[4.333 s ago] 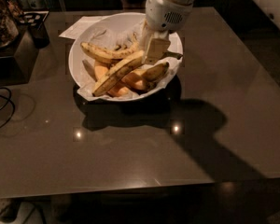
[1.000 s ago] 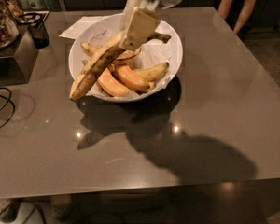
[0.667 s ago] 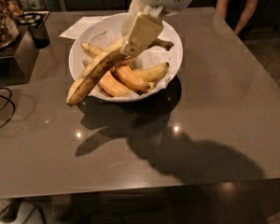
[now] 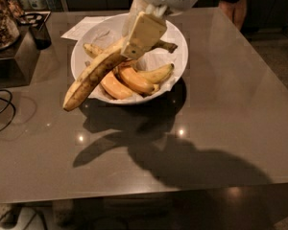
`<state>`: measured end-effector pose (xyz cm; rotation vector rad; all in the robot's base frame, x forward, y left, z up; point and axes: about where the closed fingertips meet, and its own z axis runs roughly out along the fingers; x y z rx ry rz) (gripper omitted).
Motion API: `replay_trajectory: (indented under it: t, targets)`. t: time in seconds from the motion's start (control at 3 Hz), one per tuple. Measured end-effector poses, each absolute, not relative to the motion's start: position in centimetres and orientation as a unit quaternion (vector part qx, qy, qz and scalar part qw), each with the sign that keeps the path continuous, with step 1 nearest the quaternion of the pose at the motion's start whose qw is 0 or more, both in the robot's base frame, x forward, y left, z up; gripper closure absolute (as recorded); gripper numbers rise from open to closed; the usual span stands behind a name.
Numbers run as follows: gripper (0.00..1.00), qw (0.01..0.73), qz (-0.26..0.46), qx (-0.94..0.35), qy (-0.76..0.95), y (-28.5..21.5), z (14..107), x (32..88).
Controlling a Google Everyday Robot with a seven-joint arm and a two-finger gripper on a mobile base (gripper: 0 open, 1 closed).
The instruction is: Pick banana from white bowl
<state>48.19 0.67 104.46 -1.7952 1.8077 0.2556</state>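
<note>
The long yellow banana with dark brown streaks has risen a little in the last second. Its free end now hangs out past the near-left rim of the large round white paper-lined bowl, which sits toward the far-left corner of the glossy grey-brown tabletop. The cream two-finger gripper, above the bowl's middle, is clamped on the banana near its stem end. Held that far off-centre, the fruit could swing or slip, so I'd lift straight and slowly.
</note>
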Motion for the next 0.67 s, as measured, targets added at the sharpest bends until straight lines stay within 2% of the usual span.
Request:
replay_trajectory:
  t: [0.33, 0.67]
  targets:
    - [1.00, 0.295, 0.109, -0.665, 0.678, 1.75, 106.04, 45.07]
    - [1.00, 0.295, 0.109, -0.665, 0.677, 1.76, 106.07, 45.05]
